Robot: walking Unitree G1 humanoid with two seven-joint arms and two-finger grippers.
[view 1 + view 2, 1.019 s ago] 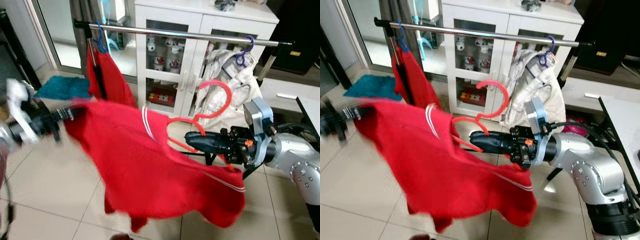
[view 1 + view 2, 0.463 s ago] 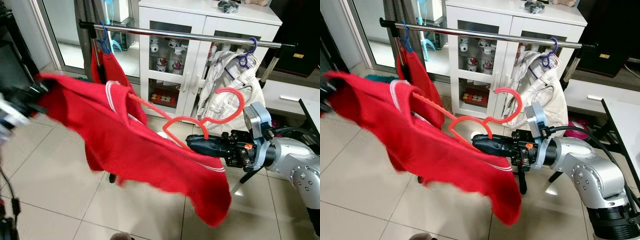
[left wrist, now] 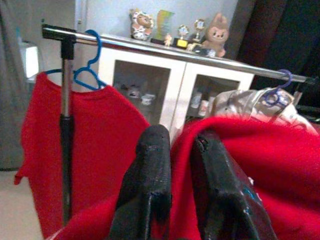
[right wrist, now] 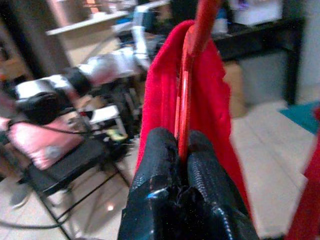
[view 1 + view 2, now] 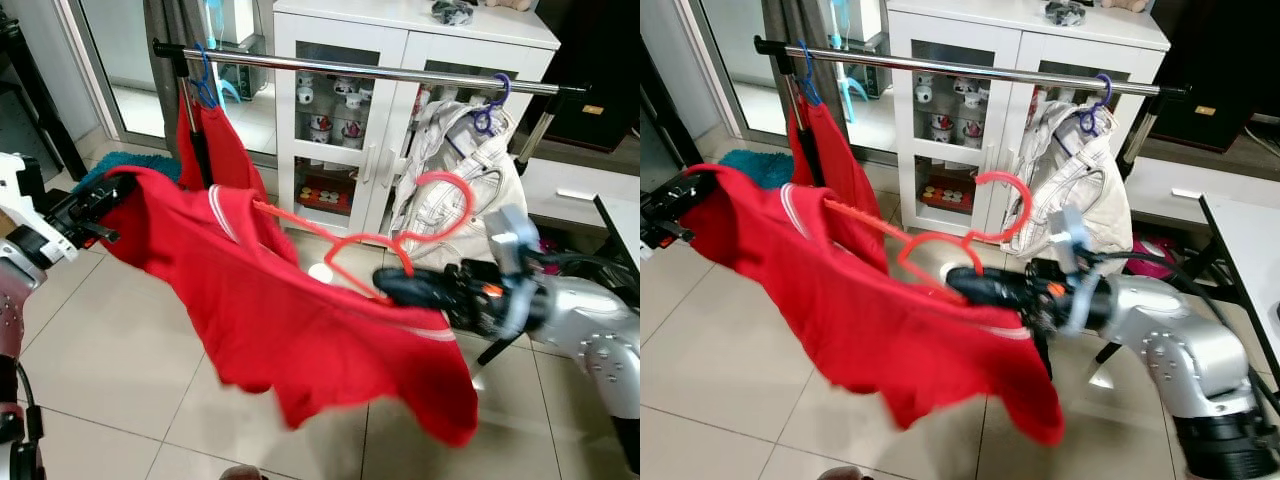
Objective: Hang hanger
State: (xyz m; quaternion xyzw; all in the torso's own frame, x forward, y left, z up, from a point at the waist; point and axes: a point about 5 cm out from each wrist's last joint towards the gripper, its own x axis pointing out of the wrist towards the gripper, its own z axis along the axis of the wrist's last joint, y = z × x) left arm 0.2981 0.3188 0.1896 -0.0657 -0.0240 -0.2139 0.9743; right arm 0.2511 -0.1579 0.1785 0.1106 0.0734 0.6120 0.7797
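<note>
From my head camera: a red shirt [image 5: 300,340] stretches between my two arms, in front of a steel clothes rail [image 5: 370,70]. My left gripper [image 5: 95,205] pinches one corner of the shirt at the left — its fingers are closed on the cloth. My right gripper [image 5: 400,290] is clamped on a red hanger [image 5: 400,235], whose hook curls upward below the rail, not yet on it. One arm of the hanger runs into the shirt's white-trimmed neck. On the rail hang another red garment [image 5: 215,150] on a blue hanger and a pale jacket [image 5: 455,175] on a purple one. A white cabinet [image 5: 400,60] stands behind, over a tiled floor [image 5: 100,330].

From my left wrist: two black fingers [image 3: 150,190] squeeze a fold of red cloth, the rail beyond.

From my right wrist: my fingers [image 4: 155,170] are shut on the thin red hanger wire — red cloth drapes over it.
</note>
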